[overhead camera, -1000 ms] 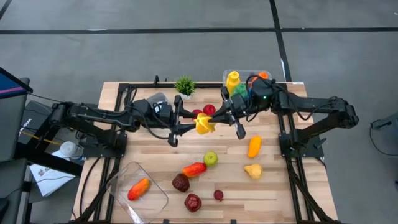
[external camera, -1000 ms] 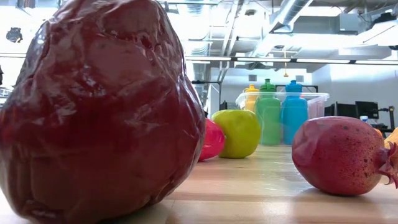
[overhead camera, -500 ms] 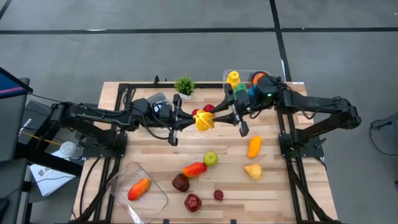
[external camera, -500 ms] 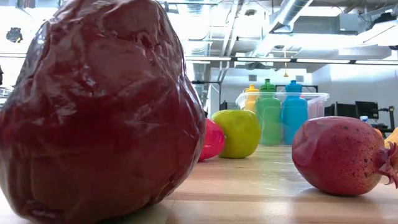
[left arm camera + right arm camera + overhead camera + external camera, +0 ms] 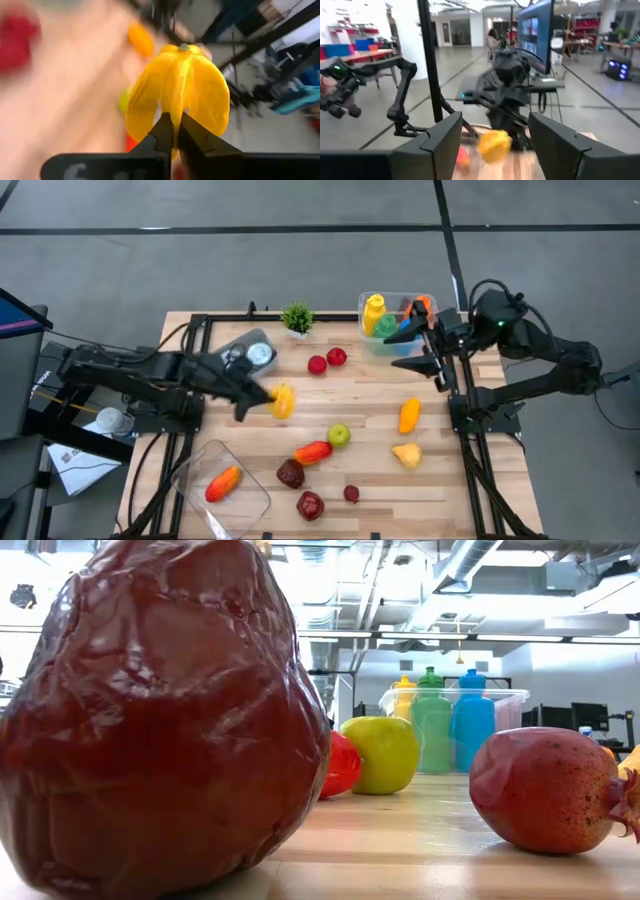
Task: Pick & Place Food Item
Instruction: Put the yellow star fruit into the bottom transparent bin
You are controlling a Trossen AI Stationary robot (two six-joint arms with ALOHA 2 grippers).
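Note:
A yellow star fruit hangs above the table's left middle, with my left gripper shut on it. In the left wrist view the star fruit fills the middle, its green stem pointing away from the fingers. My right gripper stands open and holds nothing near the table's far right, beside the bottle bin. From the right wrist view the star fruit shows far off between the open fingers. A clear container at the near left holds an orange-red fruit. My left gripper pinches a narrow rib of the star fruit at the end opposite the stem, between its two nearly closed fingers. The fingers come from the table's left, slanting a little downward. The star fruit is lifted clear of the table, stem end away from the gripper.
On the table lie a green apple, a red pepper, dark red fruits, an orange fruit, a yellow pear, two red balls and a small plant. A big dark red fruit blocks much of the low view.
My left gripper has shut on the yellow star fruit, rolled, and drawn back toward the table's left and near side, carrying the star fruit clear of the table. My right gripper has opened, let go of the star fruit, and pulled back toward the right edge.

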